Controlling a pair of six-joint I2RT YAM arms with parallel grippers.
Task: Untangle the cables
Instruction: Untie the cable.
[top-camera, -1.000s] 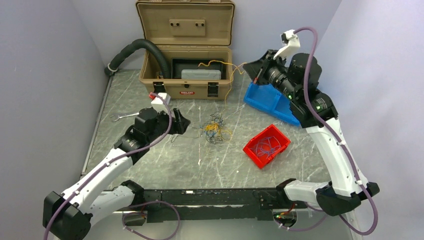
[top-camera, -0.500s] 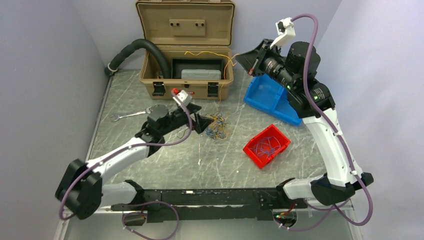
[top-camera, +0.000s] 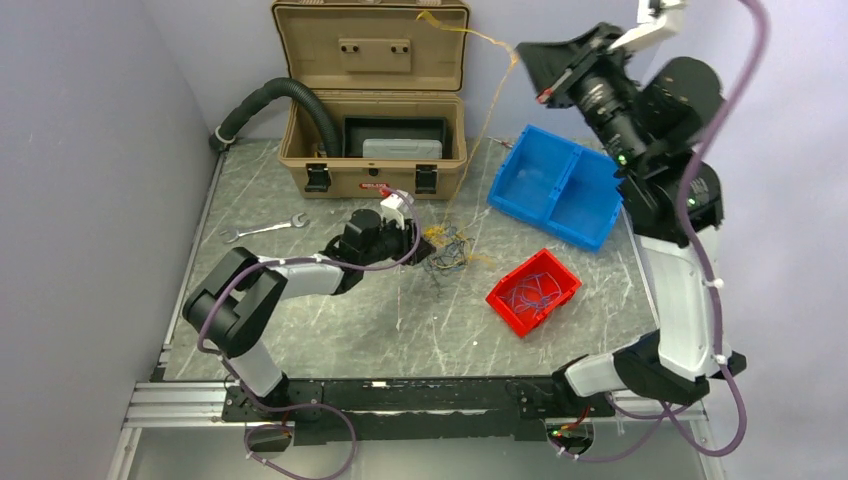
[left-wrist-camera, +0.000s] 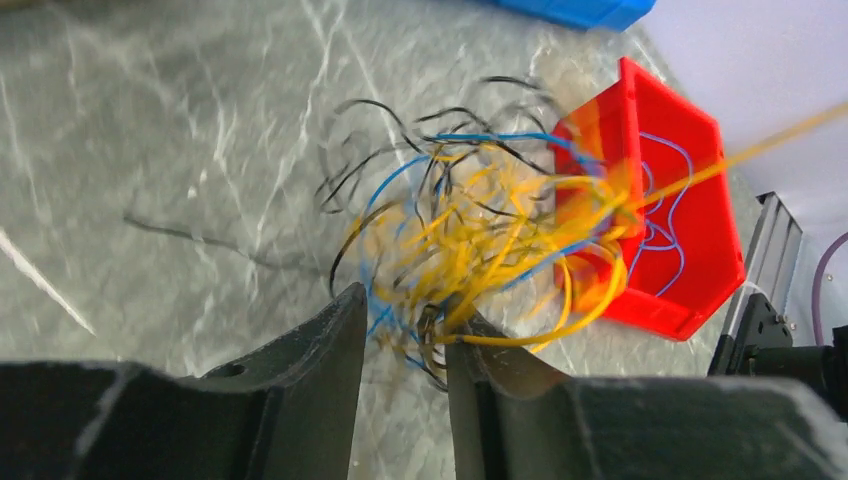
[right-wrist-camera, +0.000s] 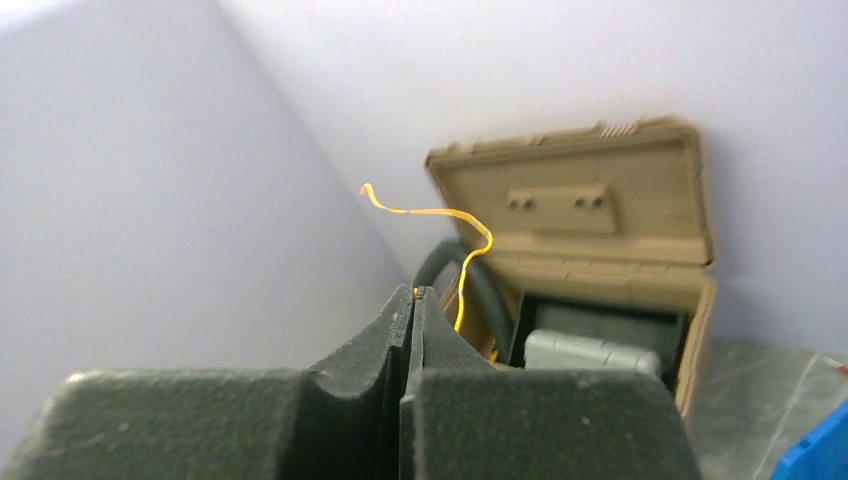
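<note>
Pulling one yellow wire (right-wrist-camera: 467, 238) out of the pile looks like the step right now. The right end effector (right-wrist-camera: 413, 300) is up high near the open box (top-camera: 370, 60), pressed together on that wire, which runs down to the cables (left-wrist-camera: 470, 225) lying on the desk (top-camera: 330, 330), near the red bin (top-camera: 512, 308). The left end effector (left-wrist-camera: 405, 325) sits low at the pile, its fingers a little apart with some wires between them. Next, I think it needs to squeeze and hold the pile down, so the yellow wire can slide free without dragging everything along
</note>
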